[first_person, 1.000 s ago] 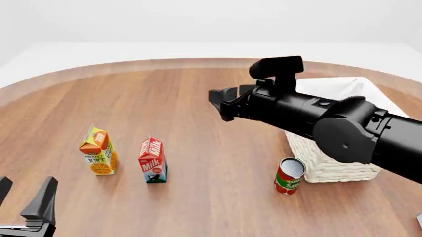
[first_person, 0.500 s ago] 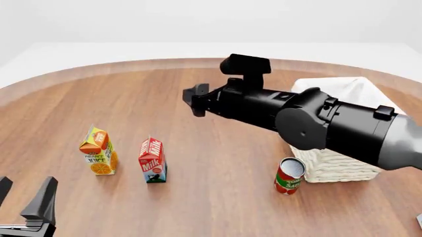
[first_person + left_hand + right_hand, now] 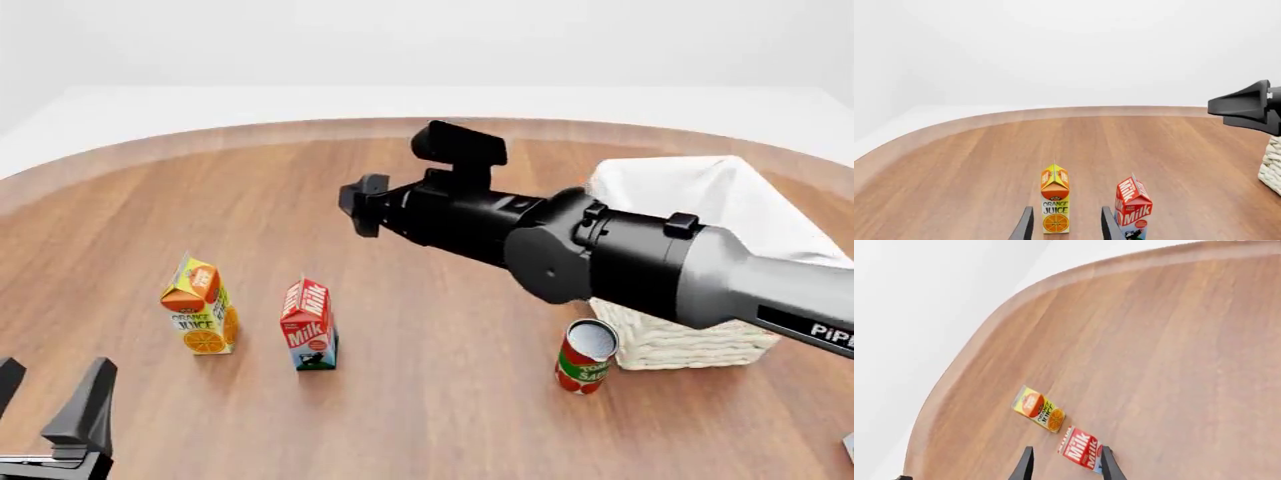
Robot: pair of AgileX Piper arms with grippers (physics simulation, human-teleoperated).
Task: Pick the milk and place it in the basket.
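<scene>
The milk (image 3: pixel 308 326), a small red carton with white lettering, stands upright on the wooden table left of centre. It also shows in both wrist views (image 3: pixel 1133 210) (image 3: pixel 1081 452). My right gripper (image 3: pixel 360 205) hovers open and empty well above the table, behind and slightly right of the milk. In its wrist view the right gripper (image 3: pixel 1066 467) has the milk showing between its fingers, far below. The cream woven basket (image 3: pixel 681 340) with a white cloth lining sits at the right. My left gripper (image 3: pixel 47 395) rests open and empty at the near left corner.
An orange-yellow juice carton (image 3: pixel 198 307) stands just left of the milk, in line with the left gripper (image 3: pixel 1066 227). A red can (image 3: pixel 585 356) stands against the basket's near left corner. The right arm's black body spans across the front of the basket.
The right arm has swung left across the table, carrying its open gripper away from the basket toward the cartons. The left gripper and all objects have stayed put.
</scene>
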